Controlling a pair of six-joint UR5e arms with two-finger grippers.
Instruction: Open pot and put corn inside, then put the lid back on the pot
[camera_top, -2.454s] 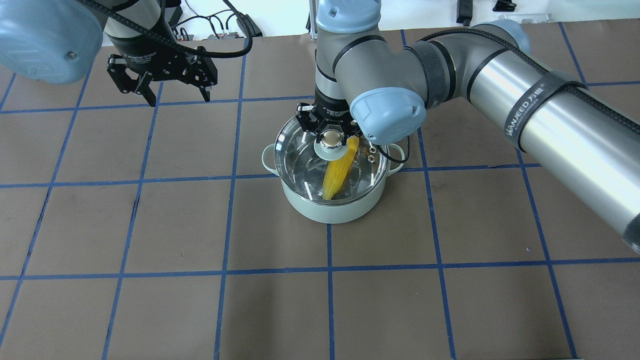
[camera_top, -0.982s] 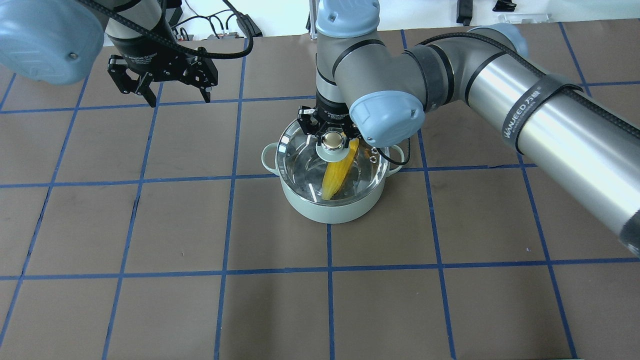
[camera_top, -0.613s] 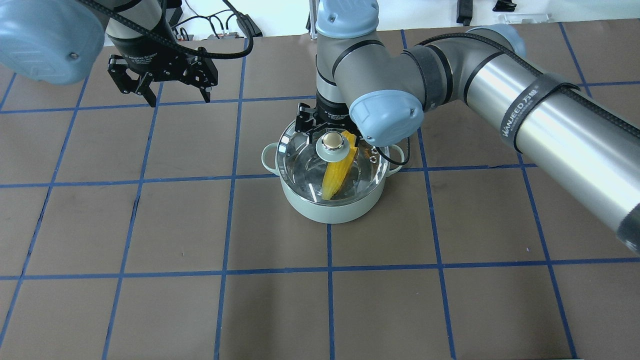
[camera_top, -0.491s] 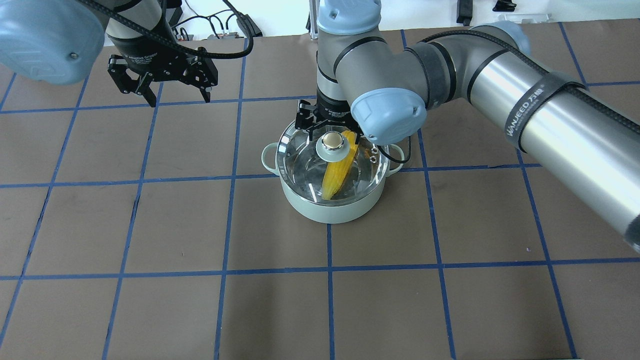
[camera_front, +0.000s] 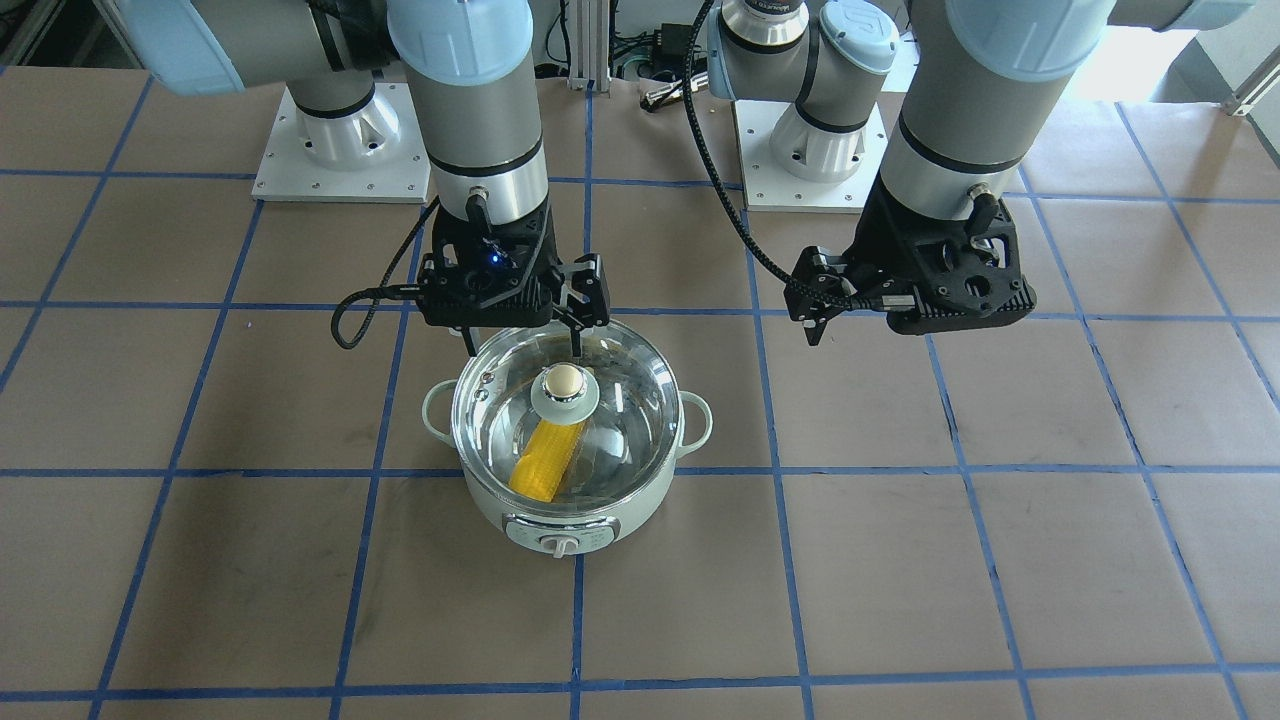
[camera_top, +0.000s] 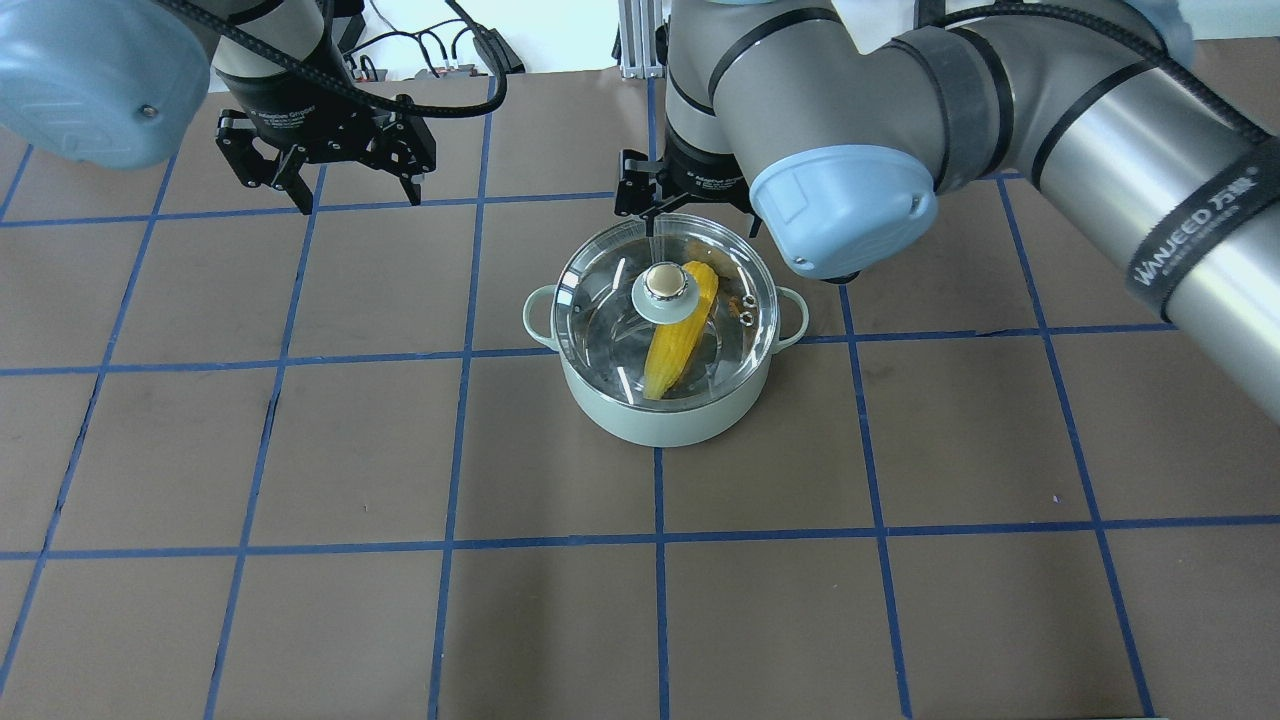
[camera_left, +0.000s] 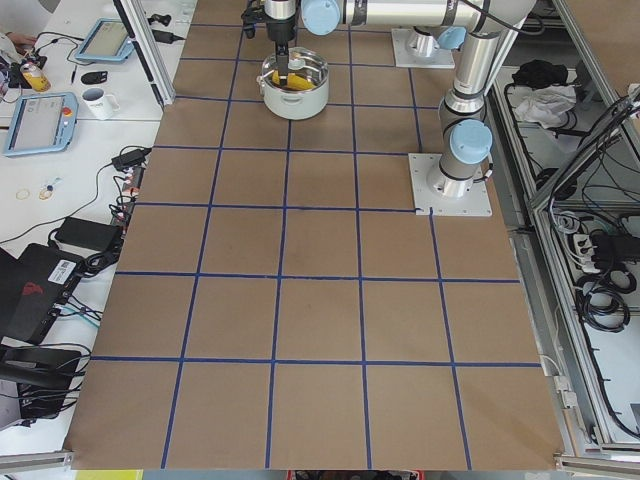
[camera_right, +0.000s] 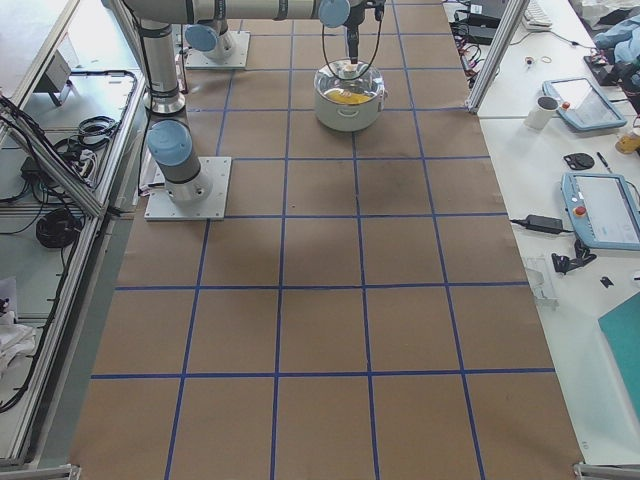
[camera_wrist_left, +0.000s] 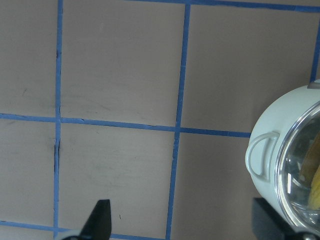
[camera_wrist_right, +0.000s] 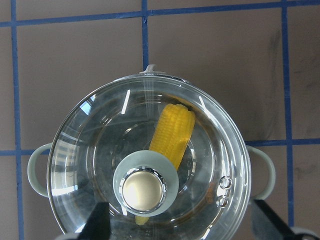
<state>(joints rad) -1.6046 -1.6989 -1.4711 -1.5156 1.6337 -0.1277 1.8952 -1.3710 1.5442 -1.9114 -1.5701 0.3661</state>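
Observation:
The mint-green pot stands mid-table with the glass lid seated on it, beige knob on top. The yellow corn lies inside, seen through the glass; it also shows in the front view and the right wrist view. My right gripper is open and empty, raised above the middle of the lid, clear of the knob. My left gripper is open and empty, hovering well to the pot's left; its wrist view shows the pot's side.
The brown table is marked by a blue tape grid. The two arm base plates sit at the robot's side. Side benches hold tablets and a mug. The right arm's elbow hangs over the pot's far right.
My right gripper opened off the lid's knob, then rose. The lid stays on the pot. The left arm has not moved.

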